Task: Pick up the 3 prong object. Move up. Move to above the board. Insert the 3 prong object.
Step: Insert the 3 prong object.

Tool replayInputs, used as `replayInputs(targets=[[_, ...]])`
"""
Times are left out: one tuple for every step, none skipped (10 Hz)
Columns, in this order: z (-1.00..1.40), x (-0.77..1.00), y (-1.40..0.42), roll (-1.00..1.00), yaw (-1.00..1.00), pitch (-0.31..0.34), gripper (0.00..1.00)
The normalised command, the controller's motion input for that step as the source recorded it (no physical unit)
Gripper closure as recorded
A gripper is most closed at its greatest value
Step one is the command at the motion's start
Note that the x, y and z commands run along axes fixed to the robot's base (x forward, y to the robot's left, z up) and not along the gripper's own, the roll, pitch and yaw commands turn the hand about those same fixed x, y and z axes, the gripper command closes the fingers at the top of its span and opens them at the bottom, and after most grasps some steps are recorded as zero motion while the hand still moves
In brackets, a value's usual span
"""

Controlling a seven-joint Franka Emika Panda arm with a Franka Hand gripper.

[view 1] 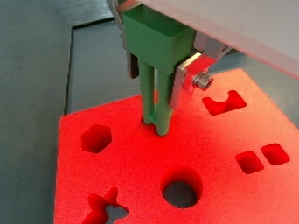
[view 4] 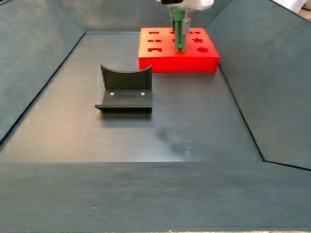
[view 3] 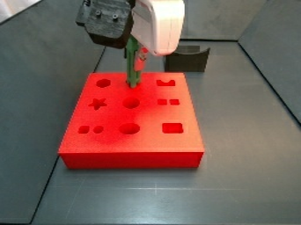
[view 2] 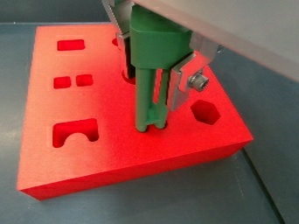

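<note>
My gripper [view 3: 133, 51] is shut on the 3 prong object [view 3: 132, 70], a slim green post with a wider cap, and holds it upright over the back middle of the red board [view 3: 129, 156]. In both wrist views the silver fingers [view 1: 187, 80] clamp the cap, and the object [view 1: 156, 96] [view 2: 149, 87] reaches down until its prong tips meet the board's top [view 1: 135, 157] [view 2: 128, 166]. The small holes under the tips are hidden. In a side view the gripper [view 4: 180, 13], post [view 4: 180, 35] and board [view 4: 183, 64] are at the far end of the bin.
The dark fixture [view 4: 124, 89] stands on the grey floor, apart from the board; it also shows behind the board in a side view [view 3: 188, 58]. Sloping grey walls enclose the floor. Other cut-outs, a hexagon [view 1: 96, 137] and a circle [view 1: 179, 192], lie near the post.
</note>
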Motion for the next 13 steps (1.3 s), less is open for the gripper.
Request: replayInputs(targets=[[-1.00, 0.00, 0.00, 0.13, 0.00, -0.073, 1.00], [-1.00, 0.00, 0.04, 0.03, 0.00, -0.014, 1.00], [-1.00, 0.00, 0.07, 0.01, 0.00, 0.000, 1.00], [-1.00, 0.00, 0.07, 0.01, 0.00, 0.000, 1.00], [-1.00, 0.00, 0.07, 0.01, 0.00, 0.000, 1.00], [-1.00, 0.00, 0.07, 0.01, 0.00, 0.000, 1.00], [-1.00, 0.00, 0.09, 0.02, 0.00, 0.000, 1.00], [-1.00, 0.00, 0.09, 0.02, 0.00, 0.000, 1.00], [-1.00, 0.00, 0.11, 0.03, 0.00, -0.014, 1.00], [-0.22, 0.11, 0.03, 0.00, 0.00, 0.000, 1.00], [-0.04, 0.00, 0.00, 0.00, 0.00, 0.000, 1.00], [-0.73, -0.08, 0.00, -0.12, 0.00, -0.196, 1.00], [-0.86, -0.02, 0.04, -0.09, 0.00, -0.149, 1.00]])
